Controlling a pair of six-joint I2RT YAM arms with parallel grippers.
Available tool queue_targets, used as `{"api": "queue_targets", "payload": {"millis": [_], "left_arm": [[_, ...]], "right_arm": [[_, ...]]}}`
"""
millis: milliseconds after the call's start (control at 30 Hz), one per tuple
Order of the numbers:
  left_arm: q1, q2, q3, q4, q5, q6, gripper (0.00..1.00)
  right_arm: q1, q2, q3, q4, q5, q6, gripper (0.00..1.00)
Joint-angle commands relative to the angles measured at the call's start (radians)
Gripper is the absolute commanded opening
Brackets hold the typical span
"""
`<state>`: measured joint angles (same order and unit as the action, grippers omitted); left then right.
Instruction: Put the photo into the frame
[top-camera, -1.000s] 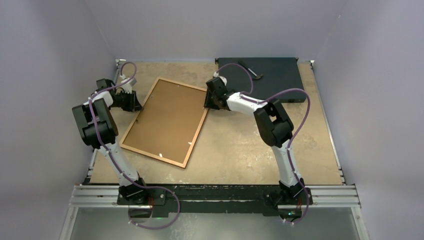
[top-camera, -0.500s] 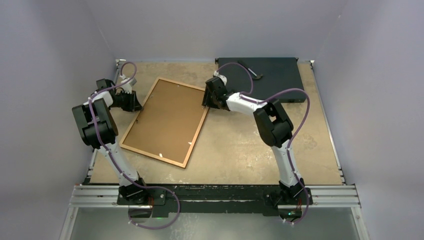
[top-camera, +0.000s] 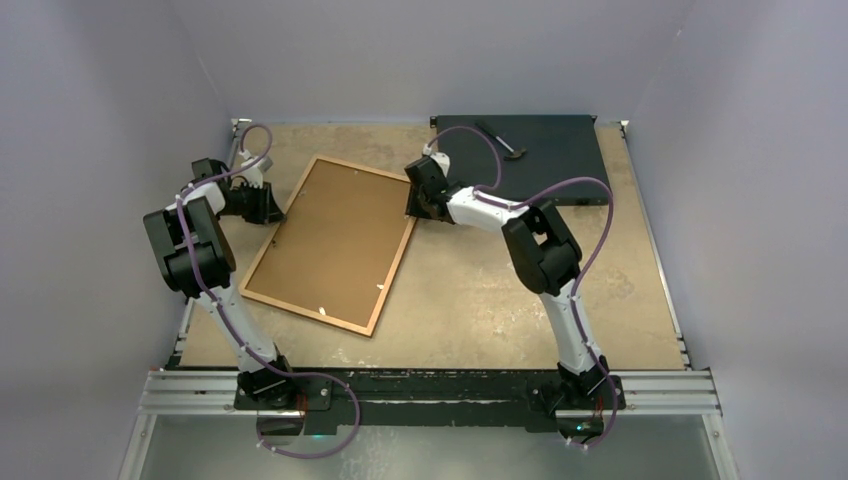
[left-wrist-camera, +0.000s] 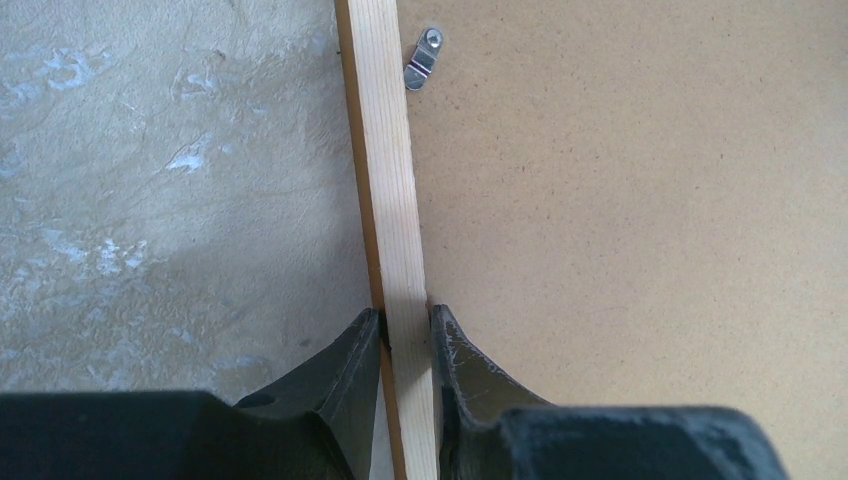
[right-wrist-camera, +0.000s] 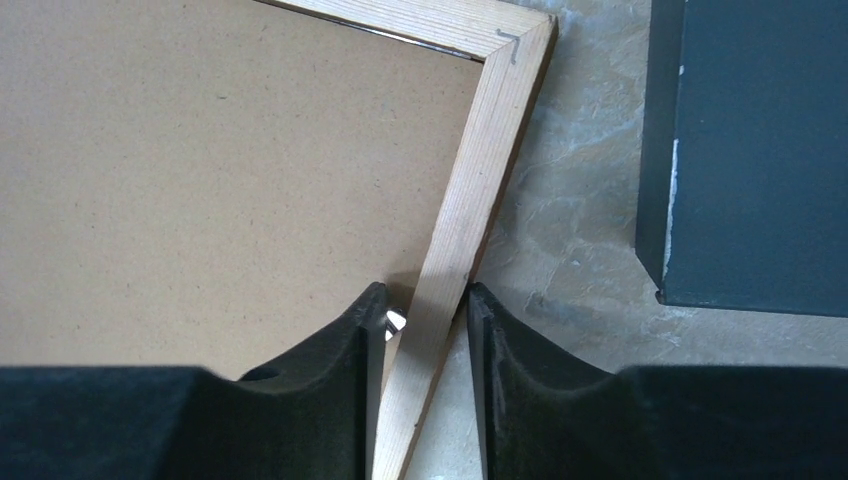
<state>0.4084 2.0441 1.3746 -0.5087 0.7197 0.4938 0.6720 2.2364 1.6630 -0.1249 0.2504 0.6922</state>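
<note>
Beige table top (top-camera: 480, 290) fills the floor of the walled box, and the frame (top-camera: 365, 169) is laid flat on it, back side up, left of the middle. Its long sides run from far to near and lean to the left as they come closer. A brown backing board (top-camera: 330, 240) is seen inside the frame. The photo cannot be seen in any view, so where it lies cannot be told.

One long rail is held by the left gripper (left-wrist-camera: 405, 315). Its jaws are closed tight on the wood, one on each side, a little beyond the middle of that rail. A small metal clip (left-wrist-camera: 423, 60) is seen further along on the board.

The other long rail is straddled by the right gripper (right-wrist-camera: 427, 300), just short of the far right corner. Its jaws are partly open, and a thin gap is left on the board side, so the rail does not look pinched.

Both claws are placed toward the far end, across from one another. If the frame is lifted from there, the near end will likely be left resting on the table. A black flat box (top-camera: 545, 160) lies just beyond the right claw and should be kept clear of.
</note>
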Motion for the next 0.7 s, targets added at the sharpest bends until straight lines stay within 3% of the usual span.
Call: {"api": "queue_targets", "payload": {"millis": [0, 167, 300, 567, 667], "left_arm": [[0.006, 0.025, -0.037, -0.119, -0.055, 0.052, 0.15], [0.006, 0.03, -0.034, -0.117, -0.056, 0.05, 0.15], [0.006, 0.032, -0.032, -0.117, -0.054, 0.047, 0.15], [0.006, 0.035, -0.026, -0.119, -0.057, 0.05, 0.15], [0.006, 0.047, -0.024, -0.114, -0.057, 0.048, 0.15]], "right_arm": [[0.01, 0.003, 0.012, -0.03, 0.004, -0.001, 0.33], [0.009, -0.021, -0.025, -0.005, -0.051, -0.006, 0.26], [0.008, -0.029, -0.057, 0.085, -0.132, -0.046, 0.25], [-0.004, -0.008, -0.044, 0.101, -0.245, -0.156, 0.19], [-0.011, -0.034, -0.063, 0.11, -0.275, -0.201, 0.22]]}}
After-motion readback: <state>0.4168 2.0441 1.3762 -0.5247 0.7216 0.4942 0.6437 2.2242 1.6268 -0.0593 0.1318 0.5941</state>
